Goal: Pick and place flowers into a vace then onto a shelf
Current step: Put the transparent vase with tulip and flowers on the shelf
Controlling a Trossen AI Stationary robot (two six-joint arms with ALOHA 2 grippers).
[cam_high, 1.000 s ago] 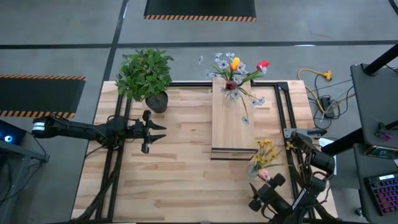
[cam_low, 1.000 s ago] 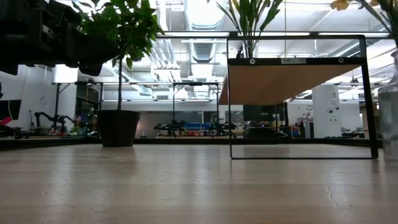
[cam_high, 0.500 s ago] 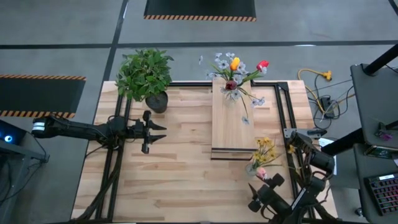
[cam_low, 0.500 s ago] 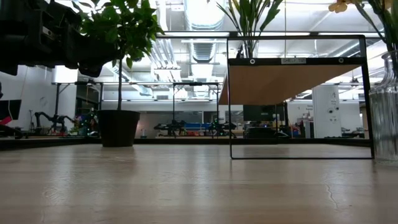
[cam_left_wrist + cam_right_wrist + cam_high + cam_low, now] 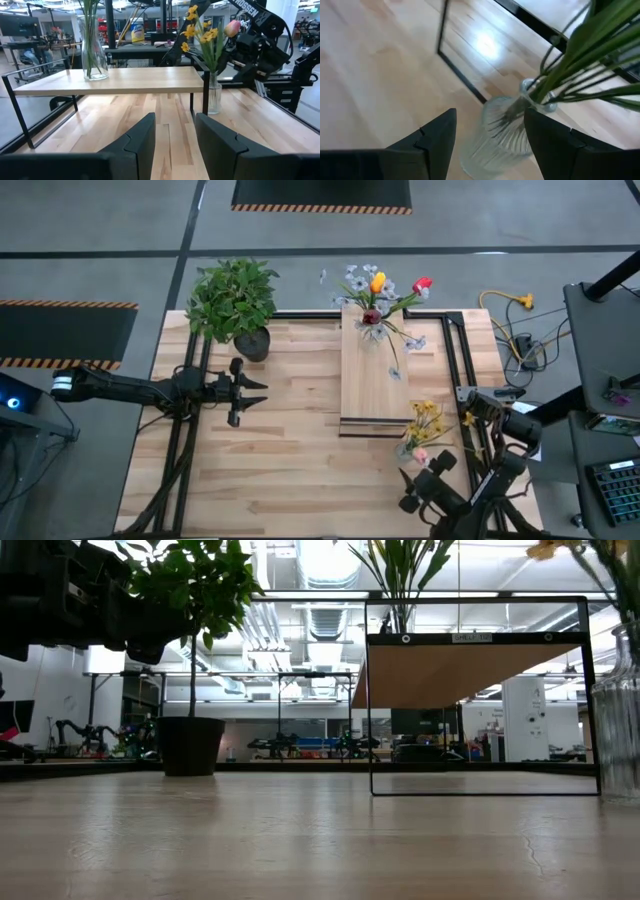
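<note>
**Right gripper stands open at the second vase**

Right gripper [image 5: 490, 135], its two dark fingers spread apart, holds nothing; between them, a little ahead, is a ribbed clear glass vase [image 5: 500, 132] with green stems leaning out of its mouth. From above, that vase [image 5: 408, 448] stands on the tabletop just beside the near end of the long pale-wood shelf on its thin black frame [image 5: 372, 380], carrying small yellow blooms and a pink tulip [image 5: 424, 420]. The fingers look clear of the glass, though I can't be sure from any angle.

A second bunch of red, yellow and pale flowers in a clear glass vase [image 5: 375, 295] is already on the shelf's far end.

My read: the flowers are in, and lifting this vase onto the shelf is the step in hand. Next the fingers must close around the ribbed body, low enough that the top-heavy stems don't tip it, then lift above the plank's edge.

Left gripper [image 5: 243, 385] waits open over the table's left side, near a bushy green potted plant [image 5: 235, 300].
</note>
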